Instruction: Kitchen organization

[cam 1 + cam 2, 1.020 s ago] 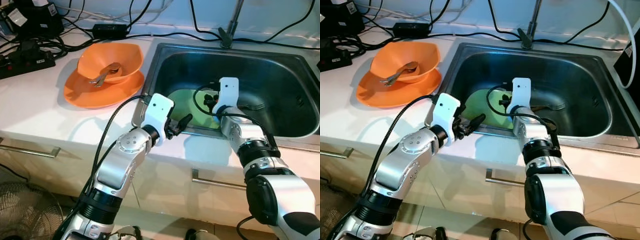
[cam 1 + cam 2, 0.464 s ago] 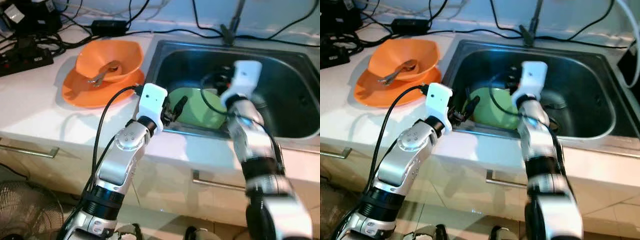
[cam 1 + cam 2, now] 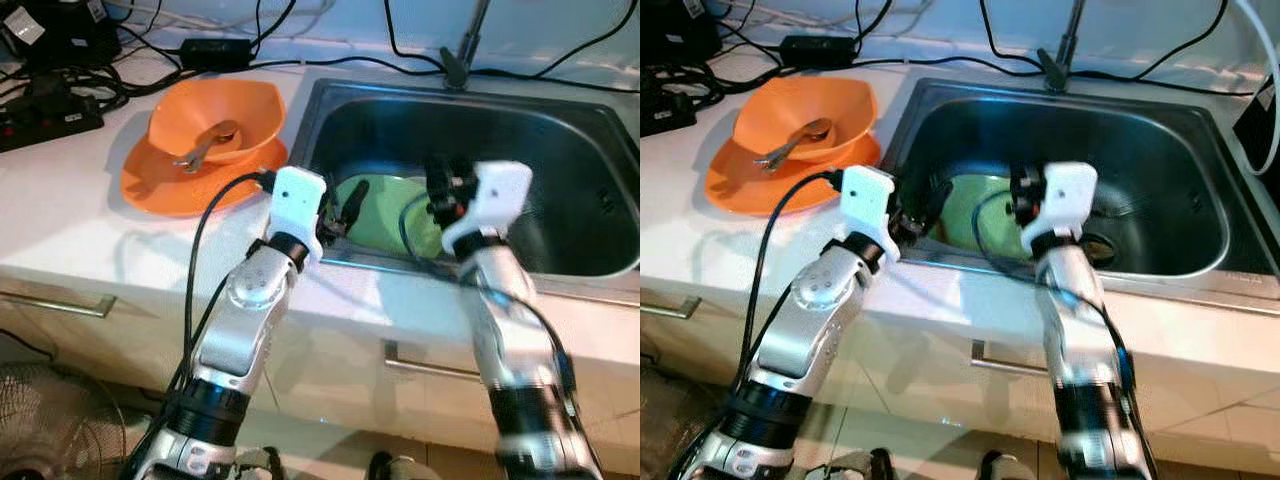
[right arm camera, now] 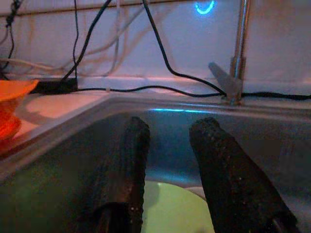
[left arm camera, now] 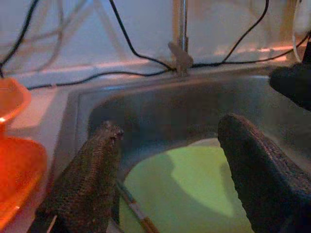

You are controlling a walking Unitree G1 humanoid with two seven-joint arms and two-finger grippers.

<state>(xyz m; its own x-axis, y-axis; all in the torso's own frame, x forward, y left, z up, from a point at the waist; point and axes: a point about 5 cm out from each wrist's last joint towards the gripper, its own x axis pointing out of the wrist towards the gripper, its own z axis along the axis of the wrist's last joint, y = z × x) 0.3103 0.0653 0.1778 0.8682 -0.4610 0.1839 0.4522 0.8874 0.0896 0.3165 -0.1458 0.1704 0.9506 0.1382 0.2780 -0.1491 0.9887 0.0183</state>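
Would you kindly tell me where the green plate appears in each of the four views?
Left eye view: the green plate lies in the sink, between the two grippers.
Right eye view: green plate, same spot.
Left wrist view: green plate, low, between the fingers.
Right wrist view: green plate, bottom edge.
Shared landmark: the faucet.

sink [image 3: 560,140]: brushed stainless metal, dull sheen, at the upper right of the head views
green plate [image 3: 395,205]: smooth matt plastic, pale lime
orange bowl [image 3: 215,115]: glossy plastic
orange plate [image 3: 160,190]: same glossy plastic, under the bowl
spoon [image 3: 205,148]: shiny metal
tabletop [image 3: 70,220]: smooth white, faintly reflective
left pincer [image 5: 165,170]: fingers rough, grainy black, matt
right pincer [image 4: 170,179]: same coarse black texture
arms [image 3: 250,300]: satin silver metal
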